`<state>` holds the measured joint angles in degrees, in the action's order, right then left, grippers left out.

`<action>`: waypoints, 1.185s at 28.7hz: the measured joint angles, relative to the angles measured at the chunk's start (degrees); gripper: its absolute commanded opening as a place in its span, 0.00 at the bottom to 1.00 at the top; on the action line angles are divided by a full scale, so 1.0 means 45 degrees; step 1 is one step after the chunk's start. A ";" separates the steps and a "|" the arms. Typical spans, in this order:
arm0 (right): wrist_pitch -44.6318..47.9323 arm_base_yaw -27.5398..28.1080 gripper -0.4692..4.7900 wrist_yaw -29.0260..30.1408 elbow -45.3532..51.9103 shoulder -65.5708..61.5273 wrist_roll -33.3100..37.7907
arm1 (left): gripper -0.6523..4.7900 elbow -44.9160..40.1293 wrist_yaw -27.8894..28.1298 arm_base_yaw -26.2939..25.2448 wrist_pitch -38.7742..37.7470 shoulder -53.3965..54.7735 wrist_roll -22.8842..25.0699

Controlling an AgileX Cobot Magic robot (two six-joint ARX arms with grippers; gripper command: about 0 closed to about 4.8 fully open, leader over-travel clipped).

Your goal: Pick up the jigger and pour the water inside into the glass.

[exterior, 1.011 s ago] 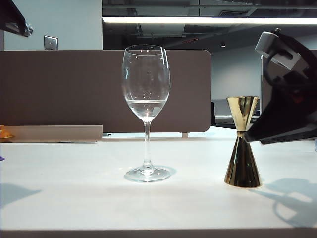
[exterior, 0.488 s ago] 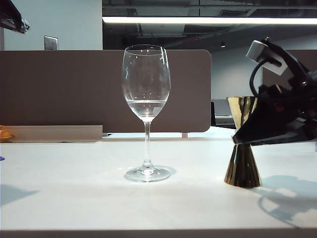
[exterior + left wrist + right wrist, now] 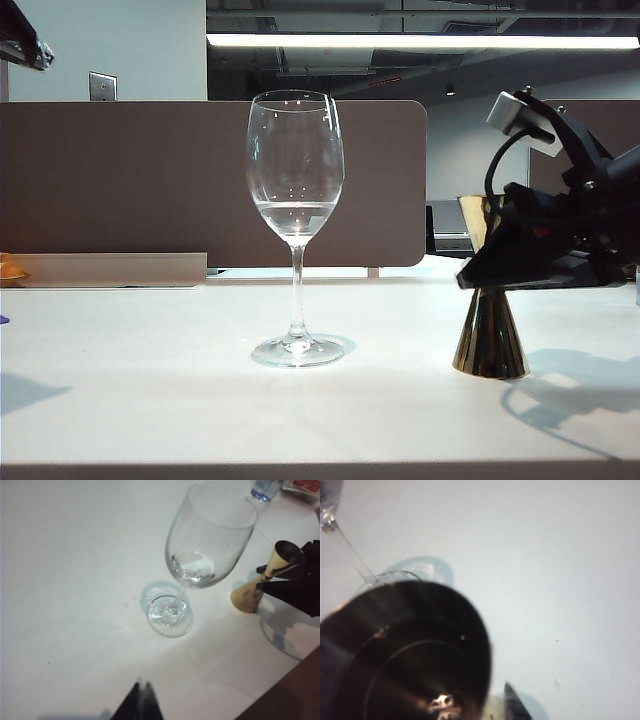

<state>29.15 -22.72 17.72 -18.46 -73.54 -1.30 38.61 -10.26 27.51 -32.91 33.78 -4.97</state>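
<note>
The gold jigger (image 3: 489, 335) stood upright on the white table (image 3: 150, 400), its long axis vertical, at about three o'clock from the wine glass (image 3: 295, 180) and well apart from it. The glass already held a little water (image 3: 294, 215) low in its bowl. The right gripper (image 3: 480, 278) was level with the jigger's narrow waist, reaching in from the three o'clock side, its black fingers (image 3: 280, 582) spread wide either side of the waist but, judging by the gap, not yet clamped on it. In the right wrist view the jigger's open mouth (image 3: 405, 655) filled the near field, so the cup sat directly between the fingers. The left gripper (image 3: 140, 705), fingers together and holding nothing, hung above the table on the glass's nine o'clock side, much farther from the jigger. The right arm was plainly the nearer one; closing on the waist looked like the coming move.
</note>
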 measured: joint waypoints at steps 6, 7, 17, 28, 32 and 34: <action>0.0340 0.0000 0.51 -0.0005 0.0000 -0.0437 0.0034 | 0.11 0.0000 0.0000 0.0000 -0.0063 -0.0102 0.0000; 0.0427 0.0000 0.51 0.0000 0.0000 -0.0476 0.0034 | 0.11 0.0000 0.0000 0.0000 -0.0083 -0.0087 0.0000; 0.0996 0.0005 0.34 0.0000 -0.0005 -0.0680 0.0039 | 0.11 0.0000 0.0005 0.0000 -0.0078 -0.0097 0.0000; 0.1282 0.0005 0.18 -0.0029 -0.0053 -0.0675 0.0029 | 0.11 0.0000 0.0000 0.0000 -0.0078 -0.0097 0.0000; 0.1326 0.0005 0.18 -0.0024 -0.0073 -0.0675 0.0034 | 0.11 0.0000 0.0000 0.0000 -0.0078 -0.0097 0.0000; 0.1350 0.0005 0.17 -0.0029 -0.0073 -0.0675 0.0034 | 0.11 0.0000 0.0000 0.0000 -0.0078 -0.0097 0.0000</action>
<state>35.22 -22.70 17.58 -18.79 -76.58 -1.15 38.61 -10.26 27.51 -33.26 33.34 -4.97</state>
